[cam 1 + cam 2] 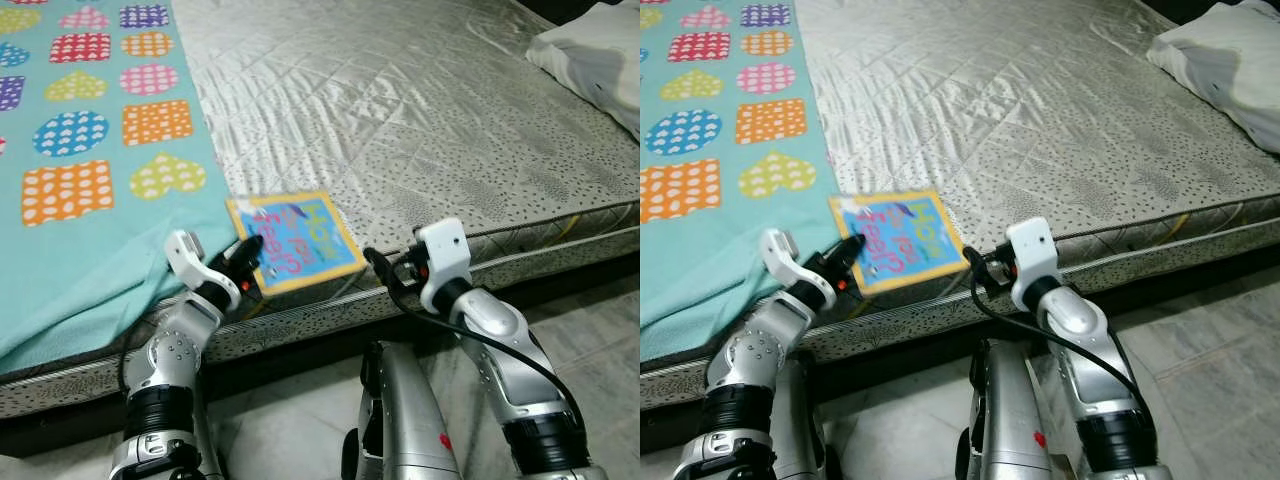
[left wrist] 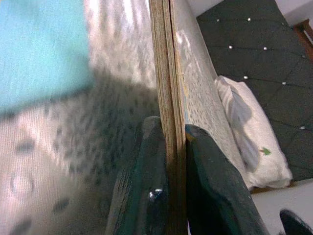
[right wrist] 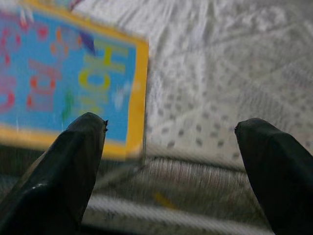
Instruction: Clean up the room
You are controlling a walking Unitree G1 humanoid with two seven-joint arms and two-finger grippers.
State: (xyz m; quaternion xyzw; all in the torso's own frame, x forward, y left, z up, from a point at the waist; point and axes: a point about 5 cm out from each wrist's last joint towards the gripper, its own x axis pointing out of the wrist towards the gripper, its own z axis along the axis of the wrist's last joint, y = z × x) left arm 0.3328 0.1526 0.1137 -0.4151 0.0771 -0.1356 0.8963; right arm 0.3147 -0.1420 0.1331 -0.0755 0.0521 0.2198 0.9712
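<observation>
The left gripper [image 1: 247, 262] has its two black fingers [image 2: 146, 196] pinched on the near left edge of a thin book [image 1: 293, 240], one finger on each face. From the gripper the book runs out over the front edge of the mattress [image 1: 420, 130], lying nearly flat, its long axis angled up and to the robot's right, its blue cover with yellow border facing up and the coloured lettering running from the far side towards the near side. The left wrist view adds what the head views cannot: the book seen edge-on, a stack of brownish pages squeezed between the fingers.

Just to the right of the book, the right gripper [image 3: 171, 161] hangs at the mattress edge with its fingers spread wide and nothing between them; its wrist view looks past them at the book's near right corner and the speckled side of the mattress.

Beyond the left gripper, a teal blanket [image 1: 90, 150] with bright hearts and squares covers the bed's left side. Far off to the right lies a white pillow [image 1: 600, 60].
</observation>
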